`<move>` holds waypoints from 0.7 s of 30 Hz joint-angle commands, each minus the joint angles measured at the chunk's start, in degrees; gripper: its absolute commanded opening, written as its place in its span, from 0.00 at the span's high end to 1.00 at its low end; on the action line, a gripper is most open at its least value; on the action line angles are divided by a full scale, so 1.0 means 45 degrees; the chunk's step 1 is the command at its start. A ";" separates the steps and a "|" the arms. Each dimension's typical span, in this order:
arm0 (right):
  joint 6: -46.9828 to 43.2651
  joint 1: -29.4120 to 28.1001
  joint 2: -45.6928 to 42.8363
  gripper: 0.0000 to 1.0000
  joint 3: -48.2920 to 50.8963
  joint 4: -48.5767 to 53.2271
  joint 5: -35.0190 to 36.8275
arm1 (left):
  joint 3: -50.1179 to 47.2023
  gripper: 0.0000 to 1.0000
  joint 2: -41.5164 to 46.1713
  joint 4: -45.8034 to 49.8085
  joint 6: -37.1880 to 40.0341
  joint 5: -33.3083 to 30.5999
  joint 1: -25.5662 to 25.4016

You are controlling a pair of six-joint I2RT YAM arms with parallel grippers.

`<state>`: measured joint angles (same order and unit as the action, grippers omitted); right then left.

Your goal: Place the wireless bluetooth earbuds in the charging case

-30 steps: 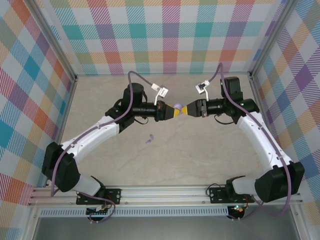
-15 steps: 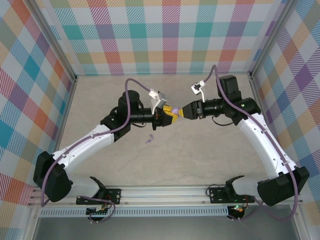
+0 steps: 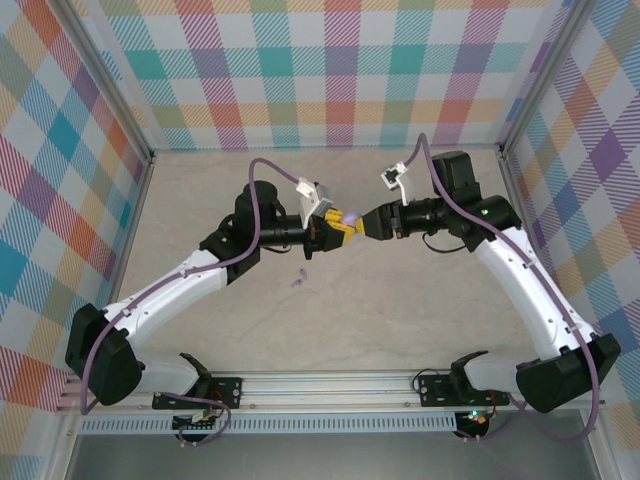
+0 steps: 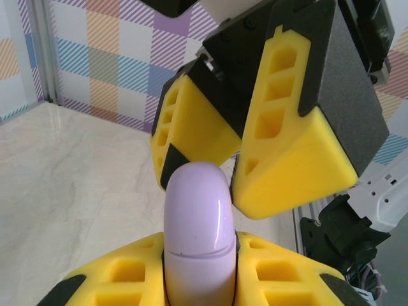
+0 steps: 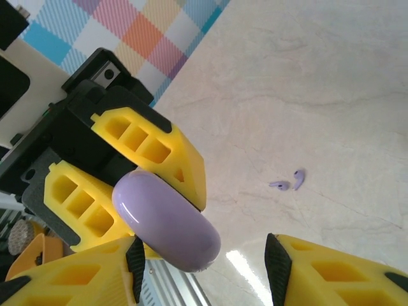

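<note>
— Lilac earbuds point(image 5: 288, 182) are lying side by side on the table point(image 3: 420, 320), a little left of the grippers and nearer the bases, well apart from everything.

— Next over, the left gripper point(image 3: 335, 225) is clamping the charging case point(image 4: 194, 223) in mid-air, pinching one end, with the rounded free end sticking out.

— And the lid is looking shut; a seam is showing just above that grip.

— Then the right gripper point(image 3: 373, 222) is facing it, jaws standing apart on either side of the free end. Whether they are touching it, neither wrist view is making clear.

— So what is threatening the task?

— The shell is looking glossy and curved. If the right jaws are closing off-centre, they could be squeezing it out of the left grip like a pip, and it would be dropping to the table, perhaps scattering the earbuds.

— Also, the two grippers are sitting very close. A small misalignment could be jamming them together instead of prising the lid open.
</note>
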<state>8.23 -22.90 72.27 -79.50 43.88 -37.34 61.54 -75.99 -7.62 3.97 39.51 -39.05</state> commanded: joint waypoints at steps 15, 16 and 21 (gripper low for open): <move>0.1252 0.0060 -0.1068 0.44 0.0032 -0.0817 0.4218 | -0.0558 0.85 0.0832 -0.0795 -0.0173 0.0343 -0.0244; 0.1440 0.0064 -0.1096 0.43 0.0121 -0.0772 0.4873 | -0.0659 0.85 0.0962 -0.0918 -0.0253 0.0338 -0.0220; 0.1772 0.0121 -0.0249 0.43 0.0144 0.0208 0.6498 | -0.0979 0.85 0.1948 -0.0838 -0.0367 0.0231 0.0077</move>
<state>14.48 -22.68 68.64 -79.44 42.33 -14.28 57.78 -71.09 -8.80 3.07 40.75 -39.22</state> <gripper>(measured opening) 0.571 0.227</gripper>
